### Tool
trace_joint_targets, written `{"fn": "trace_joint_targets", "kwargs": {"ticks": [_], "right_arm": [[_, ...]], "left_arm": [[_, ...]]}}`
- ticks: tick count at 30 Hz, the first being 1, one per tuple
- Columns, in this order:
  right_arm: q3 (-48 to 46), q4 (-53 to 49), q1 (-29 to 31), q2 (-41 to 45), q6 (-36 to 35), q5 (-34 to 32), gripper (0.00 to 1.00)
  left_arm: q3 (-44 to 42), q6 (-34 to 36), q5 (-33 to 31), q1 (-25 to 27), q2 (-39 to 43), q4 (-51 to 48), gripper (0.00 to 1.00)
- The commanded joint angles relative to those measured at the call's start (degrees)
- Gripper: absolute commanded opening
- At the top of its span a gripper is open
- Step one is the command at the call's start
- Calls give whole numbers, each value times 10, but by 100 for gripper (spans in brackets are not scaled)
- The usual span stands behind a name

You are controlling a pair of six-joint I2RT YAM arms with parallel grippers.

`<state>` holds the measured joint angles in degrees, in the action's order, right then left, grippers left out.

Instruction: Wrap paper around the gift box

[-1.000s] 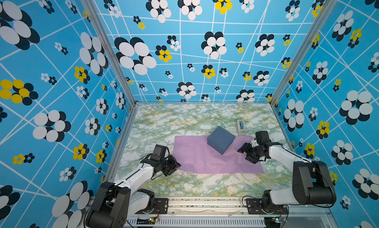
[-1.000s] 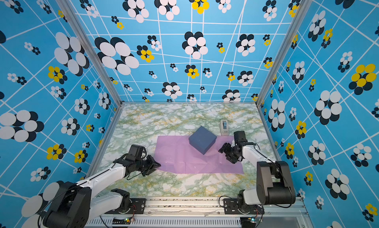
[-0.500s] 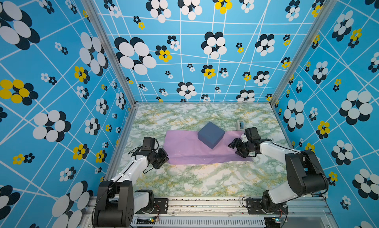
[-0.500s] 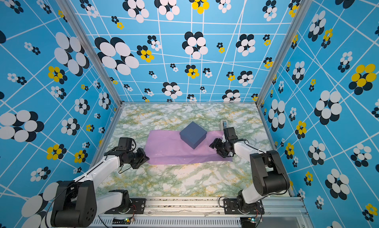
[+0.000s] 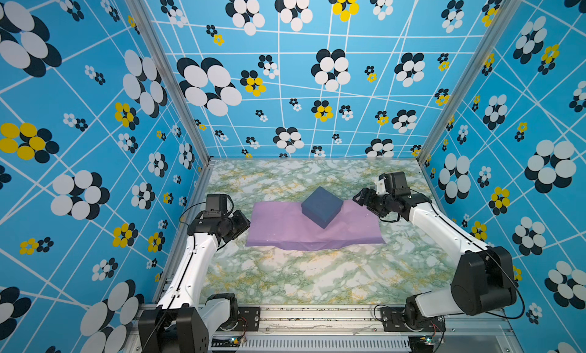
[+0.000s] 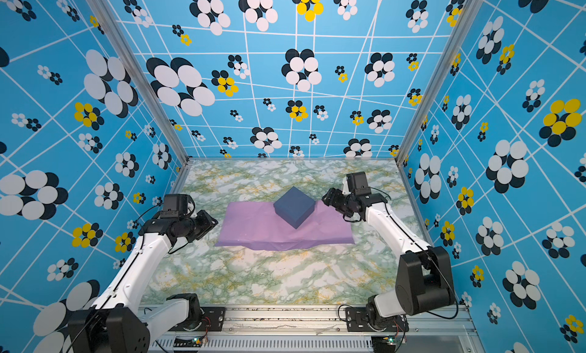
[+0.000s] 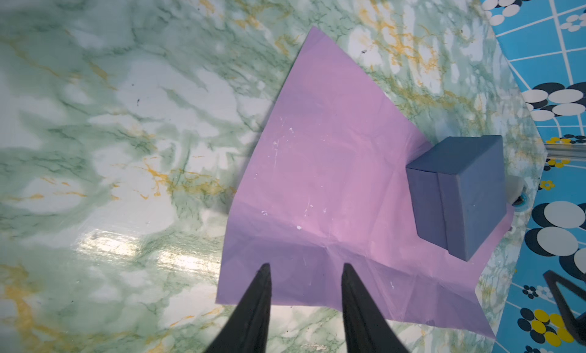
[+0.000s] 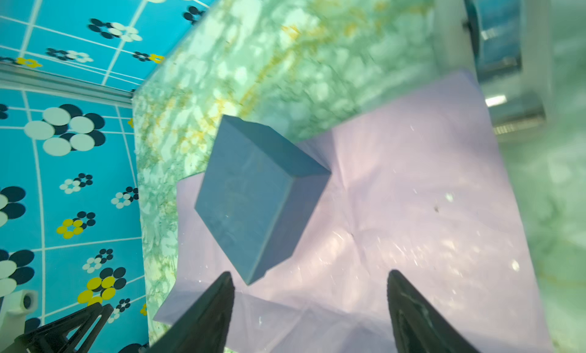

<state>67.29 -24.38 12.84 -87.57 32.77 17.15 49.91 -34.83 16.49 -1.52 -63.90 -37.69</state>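
**Surface.** The surface (image 5: 317,278) has a green-and-white marble pattern and carries all the items noted below.

**Paper.** The paper (image 5: 279,227) (image 6: 253,227) lies spread out near the middle of the surface, lilac face up. It shows faint creases, and its near edge has a shallow wave in both top views. No part of it is folded over the box.

**Gift box.** The gift box (image 5: 322,207) (image 6: 295,207) is dark navy with its lid on. It stands upright on the far edge of the paper, turned so that one corner points toward the near edge. Its far corner passes beyond the paper onto the bare surface. The right wrist view confirms this, with the gift box (image 8: 250,196) lying partly over marble and partly over lilac.

**Left gripper.** The left gripper (image 5: 242,223) (image 7: 306,265) sits at the left edge of the paper, well apart from the gift box. Its jaws are parted by a moderate gap with nothing between them. The tips are over the paper just inside its edge, but well above the sheet, not touching it.

**Right gripper.** The right gripper (image 5: 361,197) (image 8: 310,272) is at the far right part of the paper, near the gift box but not touching it. Its jaws are spread wide and hold nothing. The nearest corner of the gift box lies just ahead of the gap.

**Other.** A pale grey object (image 8: 494,50) lies beyond a corner of the paper. It is possibly a tape dispenser, but the blur prevents a firm identification.
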Motion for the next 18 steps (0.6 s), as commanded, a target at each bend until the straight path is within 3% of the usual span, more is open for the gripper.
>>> {"fn": "trace_joint_targets", "kwargs": {"ticks": [1,7,11,18], "right_arm": [[79,-60,4,-91,-90,34,78],[257,-126,16,-245,-181,77,77],[320,-131,23,-300,-209,112,77],[423,-168,42,-405,-281,179,76]], "left_arm": [[4,18,21,34,-23,3,37],[-23,-14,54,112,-136,151,31],[-16,-23,52,123,-211,224,28],[9,-2,32,125,-294,249,26]]}}
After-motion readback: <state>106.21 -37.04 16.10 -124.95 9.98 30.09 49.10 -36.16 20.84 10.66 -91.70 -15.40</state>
